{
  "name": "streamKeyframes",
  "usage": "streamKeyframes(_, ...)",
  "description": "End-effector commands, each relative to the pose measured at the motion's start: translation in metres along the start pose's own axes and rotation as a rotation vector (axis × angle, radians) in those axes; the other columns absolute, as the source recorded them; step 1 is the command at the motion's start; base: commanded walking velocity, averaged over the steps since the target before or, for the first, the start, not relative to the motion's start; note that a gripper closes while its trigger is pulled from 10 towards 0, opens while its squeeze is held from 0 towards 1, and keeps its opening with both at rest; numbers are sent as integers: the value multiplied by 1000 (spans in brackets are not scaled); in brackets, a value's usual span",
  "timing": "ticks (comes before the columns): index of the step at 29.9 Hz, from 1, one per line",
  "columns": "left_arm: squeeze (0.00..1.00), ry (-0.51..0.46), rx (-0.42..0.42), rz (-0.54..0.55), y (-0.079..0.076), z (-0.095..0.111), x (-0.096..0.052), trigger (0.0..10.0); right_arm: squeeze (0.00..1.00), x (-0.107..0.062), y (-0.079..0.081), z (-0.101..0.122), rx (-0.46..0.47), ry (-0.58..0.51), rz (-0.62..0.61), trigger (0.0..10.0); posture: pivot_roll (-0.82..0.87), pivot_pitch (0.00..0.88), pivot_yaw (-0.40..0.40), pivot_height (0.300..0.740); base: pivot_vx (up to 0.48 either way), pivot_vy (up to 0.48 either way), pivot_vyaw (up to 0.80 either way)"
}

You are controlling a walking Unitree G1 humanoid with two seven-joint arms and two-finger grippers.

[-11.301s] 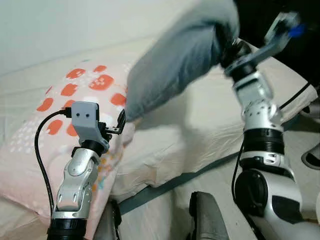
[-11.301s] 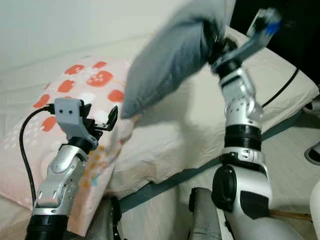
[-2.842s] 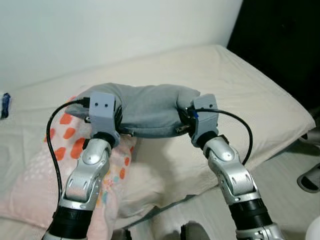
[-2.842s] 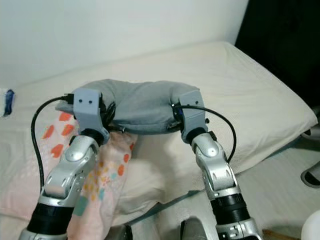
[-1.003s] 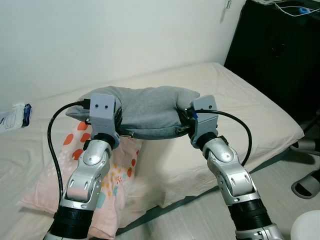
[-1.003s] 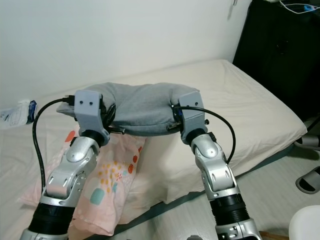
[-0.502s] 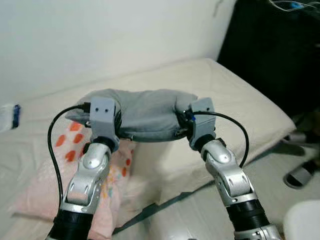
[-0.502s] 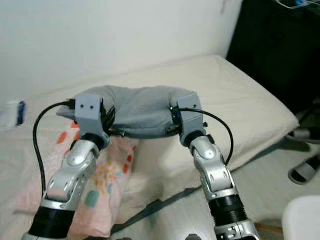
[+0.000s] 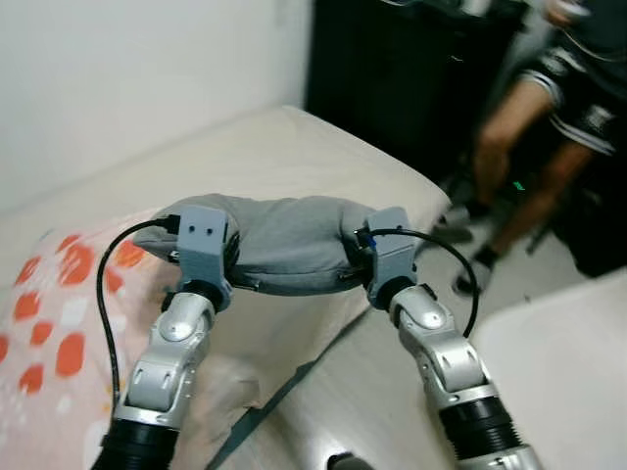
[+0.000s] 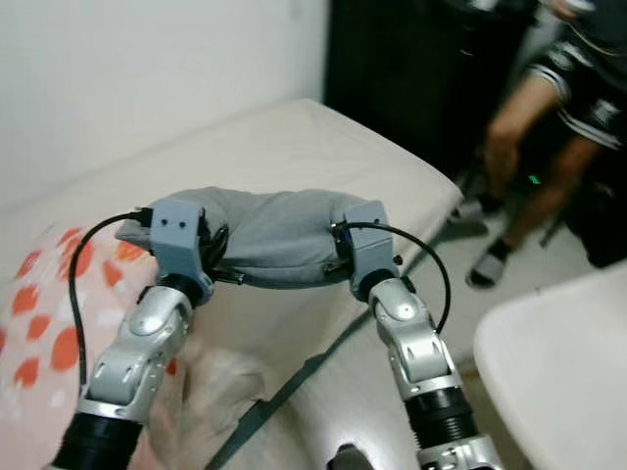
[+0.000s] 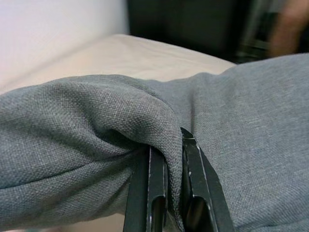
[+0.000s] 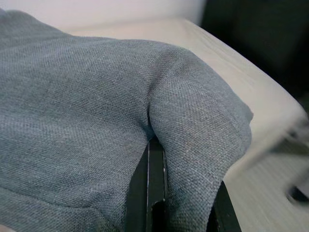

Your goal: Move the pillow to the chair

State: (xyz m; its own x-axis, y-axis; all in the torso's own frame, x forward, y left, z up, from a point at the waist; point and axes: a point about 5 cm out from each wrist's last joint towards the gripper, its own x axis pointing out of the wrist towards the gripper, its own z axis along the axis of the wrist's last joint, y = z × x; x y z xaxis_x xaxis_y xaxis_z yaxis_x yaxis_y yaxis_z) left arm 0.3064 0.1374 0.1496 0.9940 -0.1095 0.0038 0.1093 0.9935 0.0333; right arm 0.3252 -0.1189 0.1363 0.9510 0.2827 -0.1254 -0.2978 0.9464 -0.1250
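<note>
Grey pillow raised above bed, left gripper and right gripper each pinching a fold at opposite ends

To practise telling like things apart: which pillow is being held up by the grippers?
The plain grey pillow, pinched by the left gripper and right gripper. The orange-spotted pillow lies on the bed.

Person blurred, cut off at frame top; white chair partly cropped.

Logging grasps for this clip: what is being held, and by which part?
The grey pillow, pinched at its two ends: left gripper on one end, right gripper on the other.
</note>
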Motion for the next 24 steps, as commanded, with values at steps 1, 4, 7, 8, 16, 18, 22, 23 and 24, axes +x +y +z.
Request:
streamKeyframes(1, 0, -48, 34, 45, 11, 6, -1, 10000, 0, -3, -19, 0, -15, 5, -105, 10000, 18, 99, -7, 689, 0, 0, -800)
streamKeyframes(4, 0, -48, 36, 45, 11, 5, -2, 10000, 0, -3, -19, -1, -16, 6, -104, 10000, 18, 100, -9, 689, 0, 0, -800)
streamKeyframes(7, 0, -47, 37, 48, 11, 5, -2, 10000, 0, -3, -19, 0, -16, 7, -104, 10000, 18, 101, -10, 689, 0, 0, -800)
streamKeyframes(8, 0, -48, 38, 50, 12, 5, -2, 10000, 0, -3, -20, 0, -17, 8, -104, 10000, 18, 102, -10, 689, 0, 0, -800)
streamKeyframes(16, 0, -47, 36, 51, 11, 4, -2, 10000, 0, -3, -20, 1, -22, 4, -104, 10000, 14, 103, -9, 689, 0, 0, -800)
streamKeyframes(18, 0, -43, 37, 49, 10, 2, -2, 10000, 0, -4, -20, 1, -21, 5, -107, 10000, 13, 99, -7, 689, 0, 0, -800)
streamKeyframes(22, 0, -32, 35, 45, 8, -2, -3, 10000, 0, -4, -21, -1, -18, 7, -117, 10000, 11, 94, -7, 689, 0, 0, -800)
streamKeyframes(23, 0, -24, 34, 40, 7, -4, -4, 10000, 0, -4, -22, -1, -17, 9, -123, 10000, 10, 95, -11, 689, 0, 0, -800)
streamKeyframes(24, 0, -24, 34, 40, 7, -4, -4, 10000, 0, -4, -22, -1, -17, 9, -123, 10000, 10, 95, -11, 689, 0, 0, -800)
